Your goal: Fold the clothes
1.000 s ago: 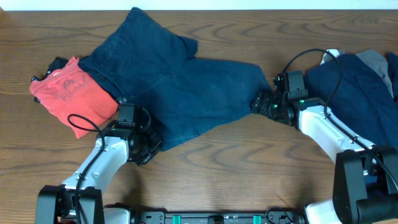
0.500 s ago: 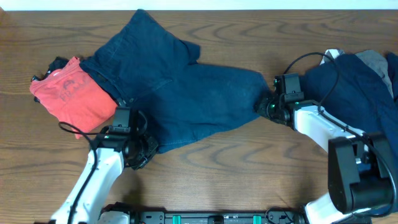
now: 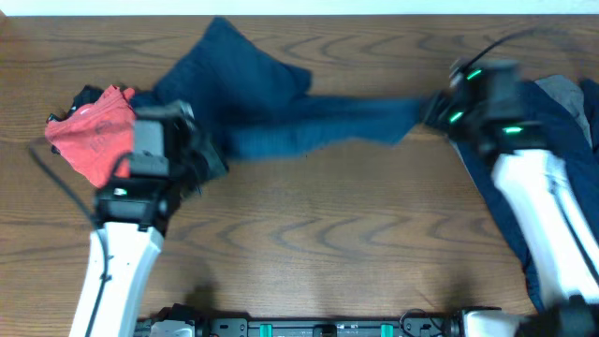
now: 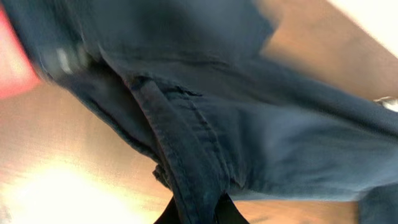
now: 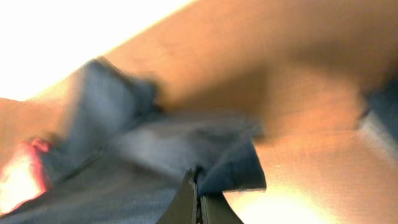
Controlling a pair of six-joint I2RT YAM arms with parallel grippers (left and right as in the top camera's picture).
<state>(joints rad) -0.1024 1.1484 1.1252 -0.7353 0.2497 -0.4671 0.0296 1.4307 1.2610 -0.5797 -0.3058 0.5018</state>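
because a fold needs the cloth drawn out first, both jaws are clenched on the trousers [image 3: 309, 126]. the left jaws pinch a stitched seam [image 4: 180, 149] at the bottom of the left wrist view. the right jaws are blurred in their own view, but they look closed tight on a hem corner [image 5: 239, 171] at the opposite end.

between the two grips the trousers run as a narrow, stretched band across the far half of the counter [image 3: 328, 243]. a wider flap trails toward the far edge. i judge the band is raised off the wood and held apart so that wrinkles pull out and the legs can be laid straight.

a red garment [image 3: 89, 140] lies bunched just beside the left arm [image 3: 117, 253]; the arm hides whether it touches the trousers. at the right edge, a rumpled navy and grey pile [image 3: 566, 103] lies partly under the right arm [image 3: 538, 206], apparently waiting its turn. the motion blur suggests a quick swing, so a thin pinch could slip.
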